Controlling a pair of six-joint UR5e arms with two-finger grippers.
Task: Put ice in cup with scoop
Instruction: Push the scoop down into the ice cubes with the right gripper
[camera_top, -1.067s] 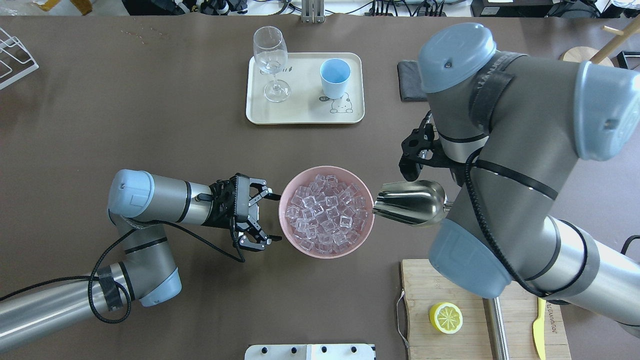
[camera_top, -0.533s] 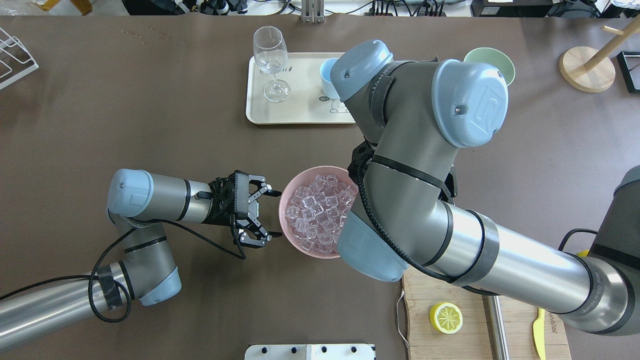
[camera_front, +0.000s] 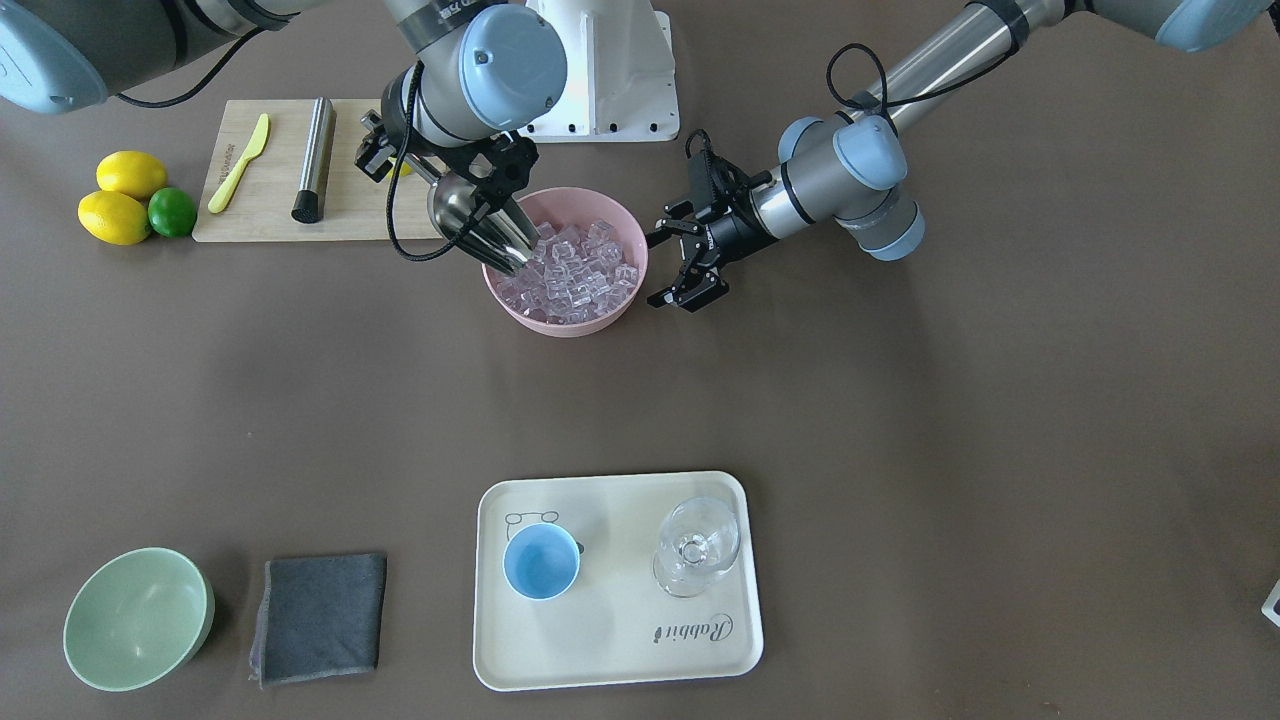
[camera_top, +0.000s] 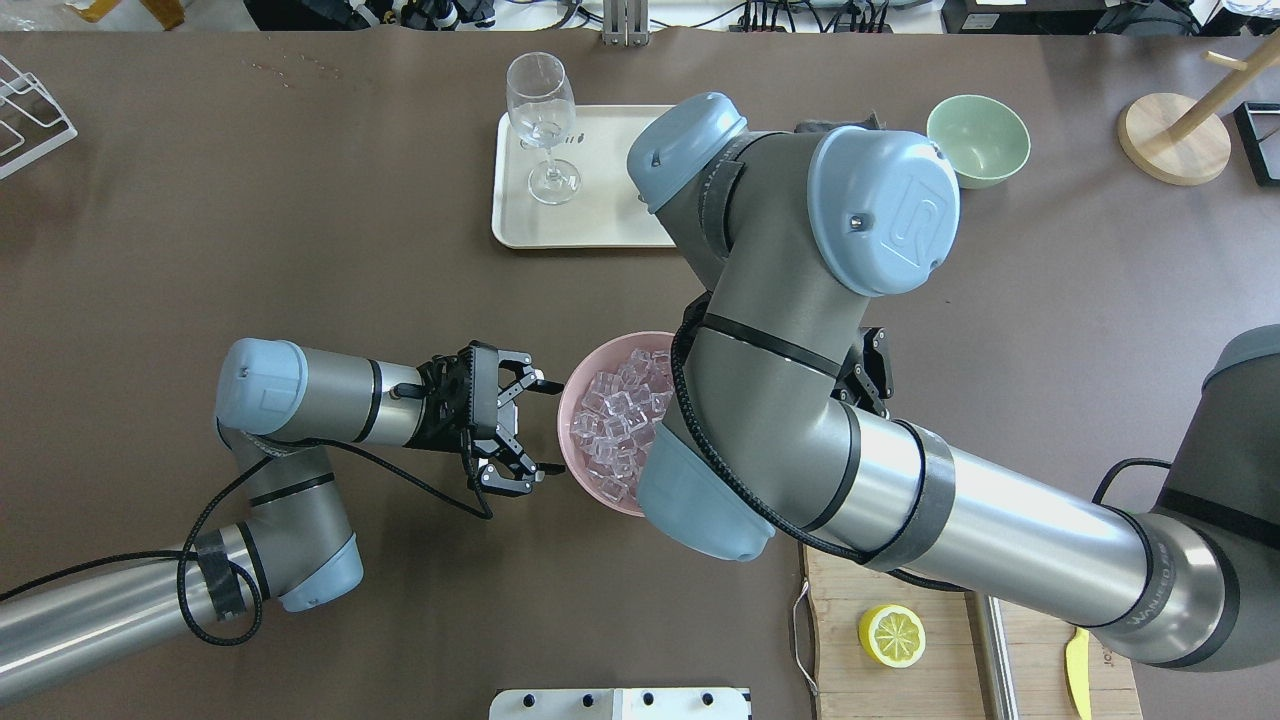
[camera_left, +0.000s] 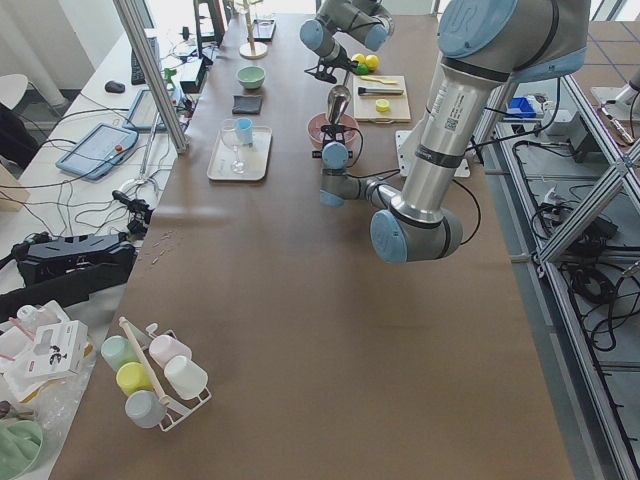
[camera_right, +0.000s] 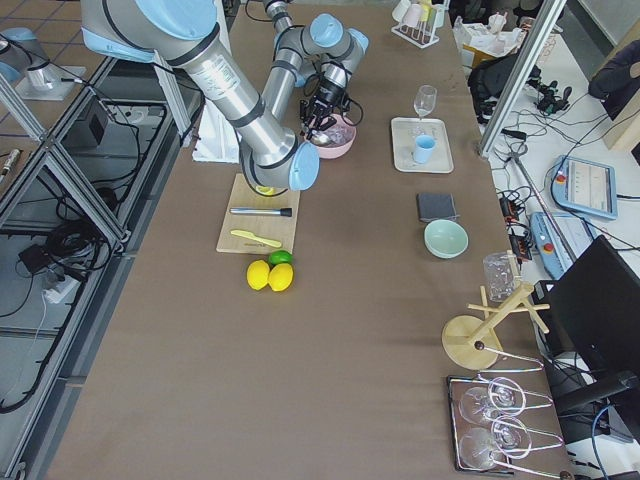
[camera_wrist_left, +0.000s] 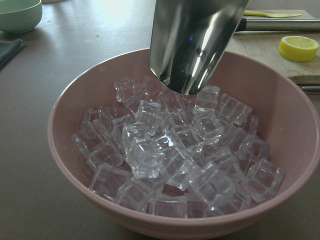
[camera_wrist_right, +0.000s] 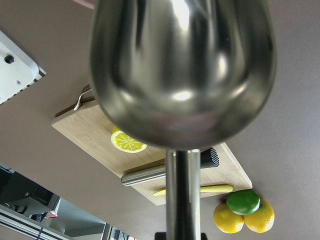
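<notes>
The steel scoop (camera_front: 478, 222) points steeply down, its tip among the ice (camera_front: 575, 270) at one side of the pink bowl (camera_front: 560, 325). My right gripper (camera_front: 445, 170) is shut on the scoop's handle above the bowl. The left wrist view shows the scoop (camera_wrist_left: 192, 40) mouth-down just over the ice (camera_wrist_left: 175, 155). My left gripper (camera_top: 548, 427) is open beside the bowl's (camera_top: 575, 400) other side, its fingers just outside the wall and holding nothing. The light-blue cup (camera_front: 541, 561) stands upright on the tray, and my right arm hides it in the overhead view.
A cream tray (camera_front: 610, 640) also carries a clear wine glass (camera_front: 697, 545). A green bowl (camera_front: 135, 618) and a grey cloth (camera_front: 320, 617) lie beside it. Behind the pink bowl, a wooden board (camera_front: 270, 215) holds a yellow knife (camera_front: 238, 163) and a steel cylinder (camera_front: 313, 158). Lemons (camera_front: 118, 200) and a lime (camera_front: 172, 211) lie next to it.
My right arm has swung over the bowl. The scoop went from level beside the rim to tipped down into the ice. The left gripper has hardly moved.
</notes>
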